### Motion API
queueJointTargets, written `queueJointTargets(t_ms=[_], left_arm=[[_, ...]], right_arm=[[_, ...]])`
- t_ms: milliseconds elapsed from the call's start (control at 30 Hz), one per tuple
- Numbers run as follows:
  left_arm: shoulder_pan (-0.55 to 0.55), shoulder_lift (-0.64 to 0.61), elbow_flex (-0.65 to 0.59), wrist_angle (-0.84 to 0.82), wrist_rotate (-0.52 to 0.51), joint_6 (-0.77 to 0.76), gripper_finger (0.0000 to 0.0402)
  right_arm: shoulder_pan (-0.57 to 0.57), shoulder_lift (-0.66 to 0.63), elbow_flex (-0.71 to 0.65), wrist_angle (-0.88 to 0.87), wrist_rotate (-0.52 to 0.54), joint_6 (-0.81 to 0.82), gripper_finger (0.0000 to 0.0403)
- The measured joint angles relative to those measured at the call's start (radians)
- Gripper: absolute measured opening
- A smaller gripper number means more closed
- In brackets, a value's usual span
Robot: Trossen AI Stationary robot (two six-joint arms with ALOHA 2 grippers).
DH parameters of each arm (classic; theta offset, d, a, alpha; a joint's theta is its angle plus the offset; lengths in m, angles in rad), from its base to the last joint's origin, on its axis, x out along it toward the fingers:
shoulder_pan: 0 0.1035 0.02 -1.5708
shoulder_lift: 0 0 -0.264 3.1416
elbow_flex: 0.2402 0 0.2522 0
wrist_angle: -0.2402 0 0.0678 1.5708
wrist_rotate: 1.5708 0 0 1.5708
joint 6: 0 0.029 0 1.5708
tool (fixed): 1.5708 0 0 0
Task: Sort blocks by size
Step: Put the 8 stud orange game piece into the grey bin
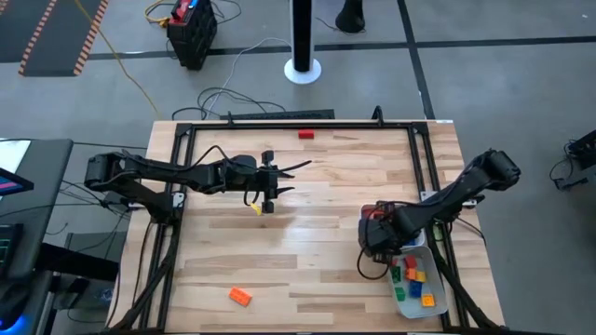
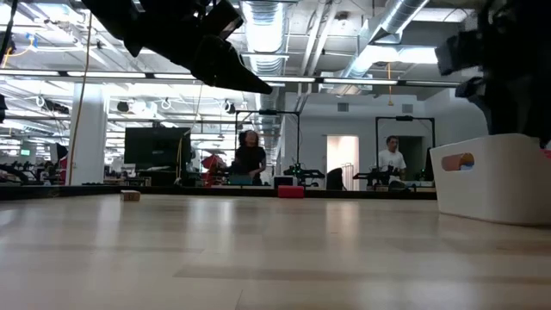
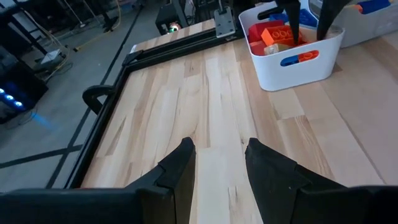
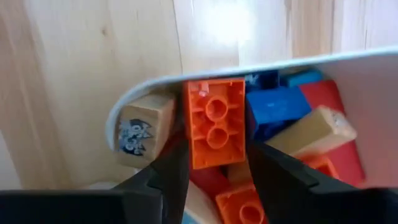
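Hovering over the near end of a white tray at the table's right edge, the right gripper has its fingers parted around an orange block; whether they grip it cannot be told. Blue, red and tan blocks fill the tray beneath. The left gripper hangs open above mid-table. One orange block and one red block lie loose on the wood
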Motion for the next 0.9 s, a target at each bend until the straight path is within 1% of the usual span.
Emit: queueJointTargets(t_ms=[100, 300, 533, 667, 733, 867, 900], left_arm=[[0.000, 0.000, 0.000, 0.000, 0.000, -0.001, 0.0132], [0.000, 0.000, 0.000, 0.000, 0.000, -0.005, 0.0132], [0.000, 0.000, 0.000, -0.011, 0.000, -0.014, 0.0132], [0.000, 0.000, 0.000, -0.027, 0.000, -0.013, 0.0132], [0.000, 0.000, 0.000, -0.038, 0.000, -0.007, 0.0132], [0.000, 0.000, 0.000, -0.047, 0.000, -0.004, 0.0132], [0.000, 0.000, 0.000, -0.047, 0.000, -0.004, 0.0132]], right_arm=[[-0.013, 0.006, -0.021, 0.037, -0.008, -0.039, 0.0196], [-0.059, 0.006, -0.021, 0.068, -0.021, -0.122, 0.0217], [-0.109, 0.069, -0.020, 0.075, -0.076, -0.225, 0.0222], [-0.121, 0.092, -0.016, 0.076, -0.078, -0.256, 0.0212], [-0.121, 0.098, -0.016, 0.078, -0.077, -0.265, 0.0199], [-0.119, 0.098, -0.017, 0.077, -0.078, -0.273, 0.0160], [-0.120, 0.098, -0.017, 0.077, -0.078, -0.273, 0.0160]])
